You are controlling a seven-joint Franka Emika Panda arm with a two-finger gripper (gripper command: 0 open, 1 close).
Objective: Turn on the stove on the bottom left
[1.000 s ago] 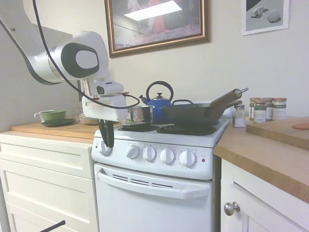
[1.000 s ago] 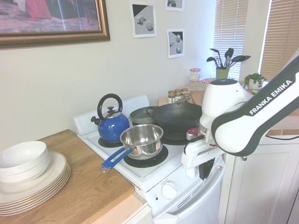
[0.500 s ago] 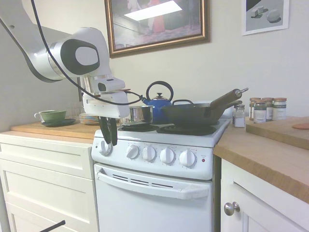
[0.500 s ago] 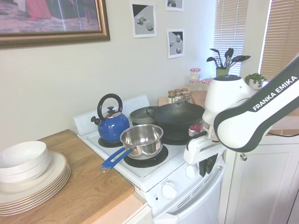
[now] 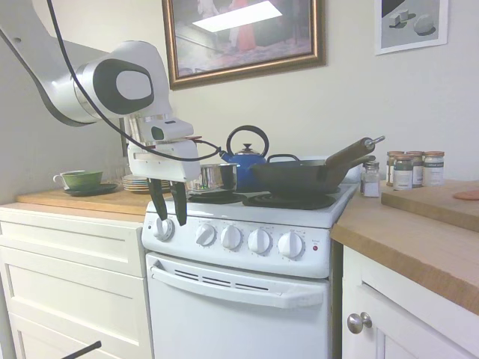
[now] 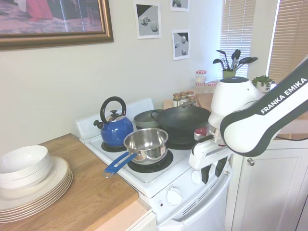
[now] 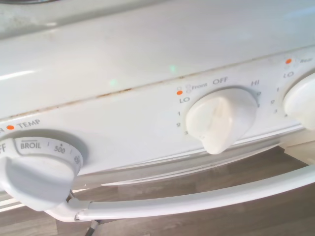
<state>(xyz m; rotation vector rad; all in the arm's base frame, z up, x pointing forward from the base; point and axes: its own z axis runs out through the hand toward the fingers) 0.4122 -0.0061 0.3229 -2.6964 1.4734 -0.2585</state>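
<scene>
I am in a kitchen with pale walls and a gold-framed picture [image 5: 243,37] above the range. On the far left in the first exterior view, a wooden worktop [image 5: 82,200] over white drawers carries a green cup [image 5: 81,179] and a stack of plates [image 5: 135,183]. Next comes my gripper [image 5: 169,212], hanging fingers down in front of the left end of the white range [image 5: 239,299], its two fingers spread apart and holding nothing, just beside the leftmost knob [image 5: 162,228] of the row of five.

The stove on the bottom left [image 6: 148,165] is the front burner at that end, a flat black round coil lying level on the white top. Being round it has no long axis. Most of it is covered by a steel saucepan [image 6: 146,144], whose blue handle [image 6: 117,164] points out over the range's left edge.

Behind it stands a blue kettle [image 5: 245,158], and to the right a black wok [image 5: 299,176] sits on the wider burner [image 5: 288,200]. Further right, spice jars [image 5: 410,168] stand on a second wooden worktop.

In the wrist view, a knob [image 7: 220,119] marked Front, with OFF, LO and HI around it, has its pointed end away from OFF.
</scene>
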